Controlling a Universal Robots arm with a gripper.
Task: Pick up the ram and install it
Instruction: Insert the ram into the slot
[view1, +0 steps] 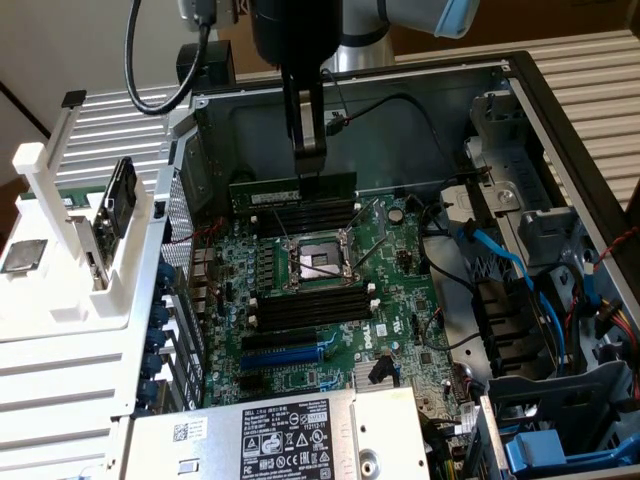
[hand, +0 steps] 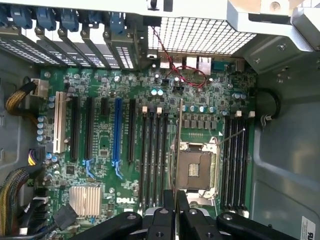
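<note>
ram (view1: 265, 192) | gripped on edge by narrow end effector (view1: 311, 162) | hanging above memory slots (view1: 305, 216)

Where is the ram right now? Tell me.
In the exterior view the ram is clamped on edge in the gripper, right over the upper bank of black memory slots, above the CPU socket in that view.

Arm (view1: 400, 20) reaching straight down, tool (view1: 308, 168) vertical, narrow fingers (view1: 302, 120) pinched on the ram (view1: 270, 190)
</note>
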